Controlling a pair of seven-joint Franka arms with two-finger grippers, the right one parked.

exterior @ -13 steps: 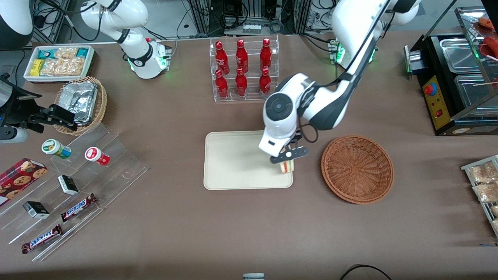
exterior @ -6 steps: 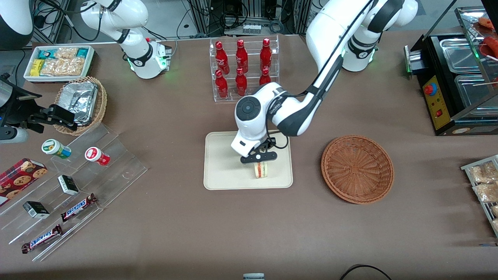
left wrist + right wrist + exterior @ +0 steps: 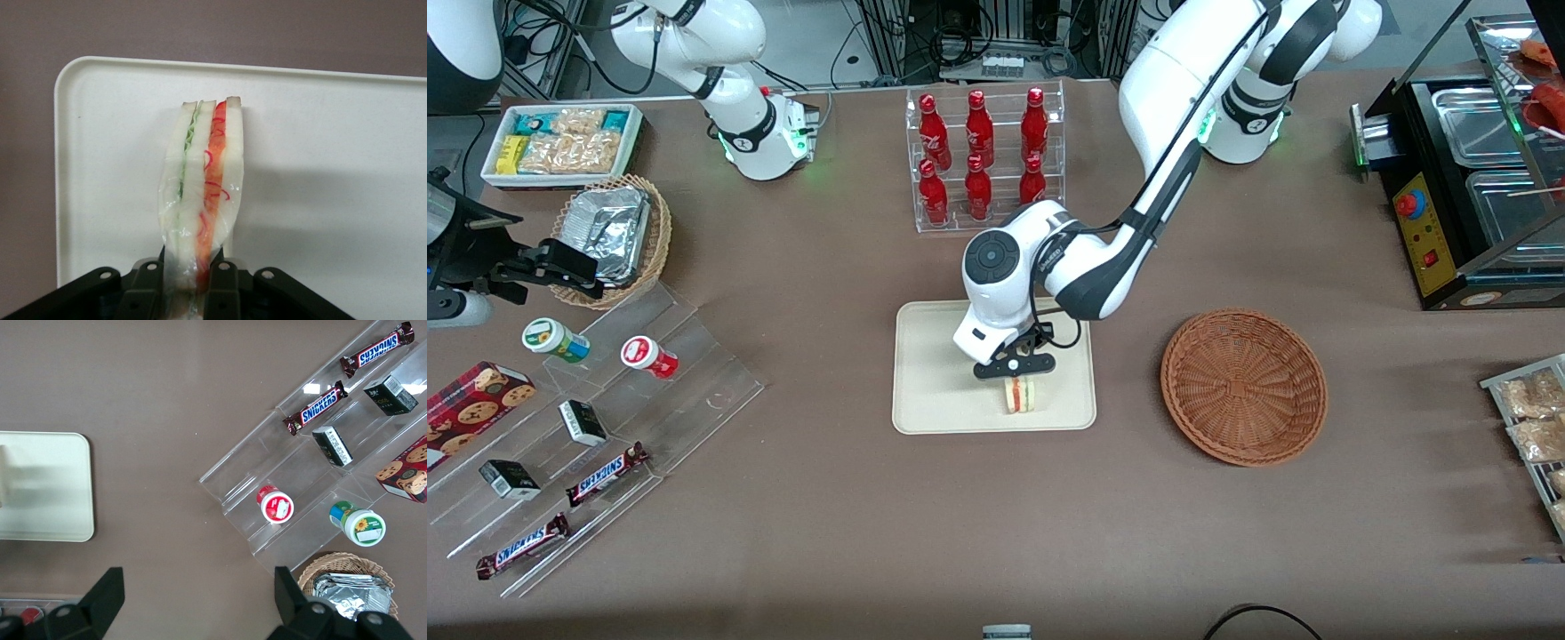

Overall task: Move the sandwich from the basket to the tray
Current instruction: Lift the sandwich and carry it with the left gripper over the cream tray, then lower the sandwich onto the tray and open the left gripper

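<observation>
The sandwich, a wedge of pale bread with red, orange and green layers, hangs upright low over the cream tray; I cannot tell whether it touches the tray. My left gripper is shut on it, one dark finger pressed against each bread face. It sits over the tray's nearer half, toward the basket's side. The reddish-brown wicker basket lies empty beside the tray, toward the working arm's end. The tray's flat floor shows under the sandwich in the left wrist view.
A clear rack of red bottles stands farther from the front camera than the tray. Clear stepped shelves with snack bars and cups, a tan basket with foil packs and a white tub of snacks lie toward the parked arm's end.
My gripper carried the sandwich from the tray's basket-side edge inward over the tray, then lowered it slightly. It stays shut on the sandwich.
</observation>
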